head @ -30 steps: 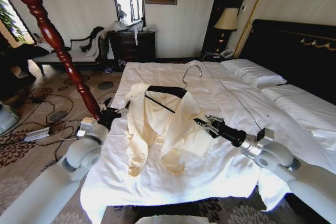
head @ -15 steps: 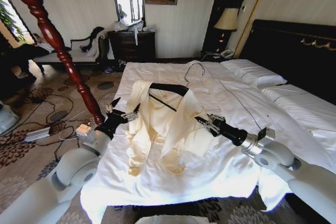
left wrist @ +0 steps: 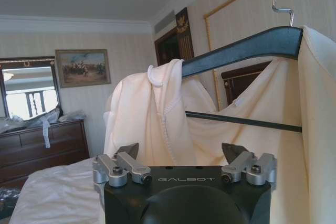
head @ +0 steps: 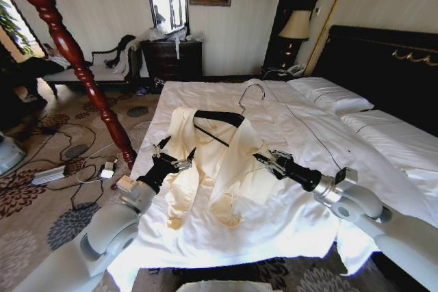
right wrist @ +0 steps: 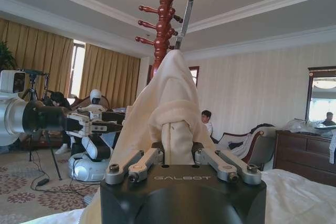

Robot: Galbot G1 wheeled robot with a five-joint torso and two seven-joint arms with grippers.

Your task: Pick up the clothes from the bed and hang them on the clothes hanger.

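While "GALBOT" is showing on both wrists, right claw [head: 268, 161] is clamping the clothes [head: 212, 165] w/ clothes hanger [head: 222, 120] above bed [head: 308, 135]; left claw [head: 172, 157] is hovering released beside them.

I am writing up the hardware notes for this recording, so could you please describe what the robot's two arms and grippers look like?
Both arms have smooth, rounded white shells with silver-grey joint rings, narrowing to black cylindrical wrists. The left gripper and right gripper each carry silver metal finger linkages with visible screws and dark tips. In the wrist views each gripper's black body bears the lettering GALBOT.
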